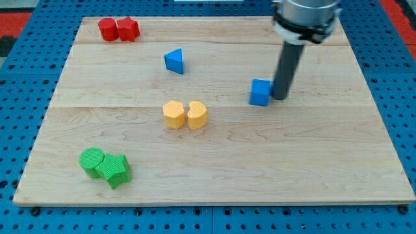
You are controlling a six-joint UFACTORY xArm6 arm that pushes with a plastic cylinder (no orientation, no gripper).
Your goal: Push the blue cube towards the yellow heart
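my tip just right of the blue cube, touching or nearly so.

no hand on this rig, just a straight dark rod, so nothing's held. cube sits right of centre on the worktop. yellow heart is well left of it and a bit nearer, w/ a 2nd yellow block touching its left side, shape unclear. blue triangle farther back, left of the cube. two red blocks side by side at far left, one round, the other star-like. near left: green cylinder against a green star.
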